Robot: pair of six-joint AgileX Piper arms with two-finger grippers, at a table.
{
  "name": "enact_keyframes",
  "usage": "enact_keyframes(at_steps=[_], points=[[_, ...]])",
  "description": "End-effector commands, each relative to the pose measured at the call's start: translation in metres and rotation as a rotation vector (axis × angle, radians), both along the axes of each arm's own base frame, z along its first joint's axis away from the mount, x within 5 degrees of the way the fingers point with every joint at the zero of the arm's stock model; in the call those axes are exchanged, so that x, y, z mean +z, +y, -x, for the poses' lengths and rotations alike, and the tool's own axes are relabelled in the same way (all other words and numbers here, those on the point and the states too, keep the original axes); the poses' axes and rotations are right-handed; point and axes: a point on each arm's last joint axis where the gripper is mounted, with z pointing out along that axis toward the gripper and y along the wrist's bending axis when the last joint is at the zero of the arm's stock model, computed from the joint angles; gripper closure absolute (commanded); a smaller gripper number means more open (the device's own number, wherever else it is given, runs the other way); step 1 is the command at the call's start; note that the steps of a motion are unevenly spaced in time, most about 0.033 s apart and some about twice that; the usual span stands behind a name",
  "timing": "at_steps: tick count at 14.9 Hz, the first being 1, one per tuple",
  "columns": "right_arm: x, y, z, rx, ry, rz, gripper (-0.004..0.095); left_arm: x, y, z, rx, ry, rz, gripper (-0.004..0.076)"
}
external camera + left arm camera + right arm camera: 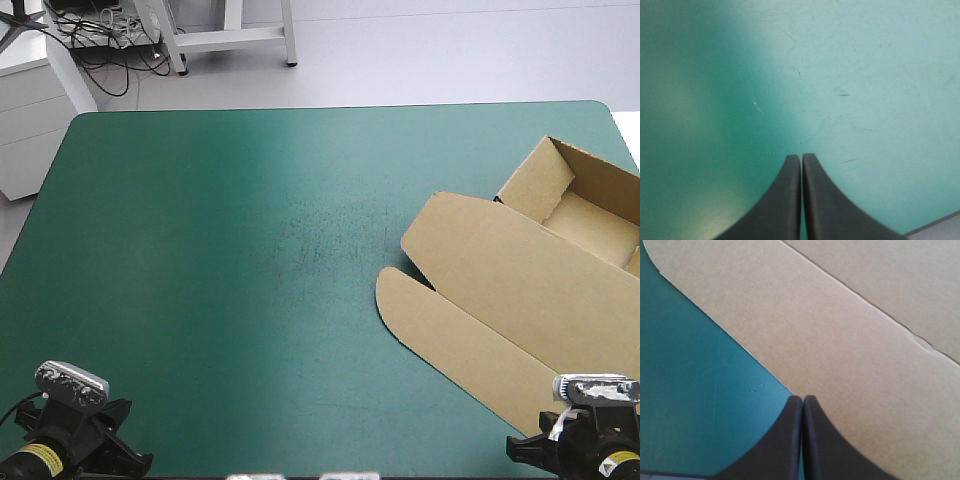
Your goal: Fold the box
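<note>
The box (520, 290) lies on the right half of the worktop (250, 250), partly made up. Its tray (590, 215), walls raised, sits toward the far right corner at about 2 o'clock from the worktop's middle. The lid (520, 265) lies flat beside the tray, and a round-ended flap (450, 335) reaches toward 8 o'clock onto the teal-green cover (200, 200). The sheet therefore steps from tray to flap along a 2-to-8 o'clock line. Its fold lines and the flap's free edge run across that line, roughly 10 to 4 o'clock. The right hand (803, 399) is at the near right corner, its black fingers pressed together and clamped on nothing. In its wrist view the tips stand right at the flap's free edge, with brown board ahead of them and a crease (865, 305) farther on. The tips do not touch the board but hang clear above it. The left hand (801, 157) is at the near left corner, its fingers likewise together and empty, over bare cover close to the worktop's near edge. From there the box lies at about 2 o'clock, well apart. Judgement: the right hand is plainly the nearer. Any lift of the flap or lid would likely start at this free edge and swing toward the tray at 2 o'clock. The fingers would have to part first.
</note>
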Motion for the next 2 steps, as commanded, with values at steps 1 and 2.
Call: enact_keyframes(at_steps=[1, 2], points=[[0.0072, 0.0009, -0.0021, 0.008, -0.035, -0.006, 0.0928, 0.0097, -0.0014, -0.0037, 0.005, -0.057, 0.027, 0.0733], [0.0072, 0.0009, -0.0021, 0.008, -0.035, -0.006, 0.0928, 0.0097, -0.0014, -0.0037, 0.005, -0.057, 0.027, 0.0734]])
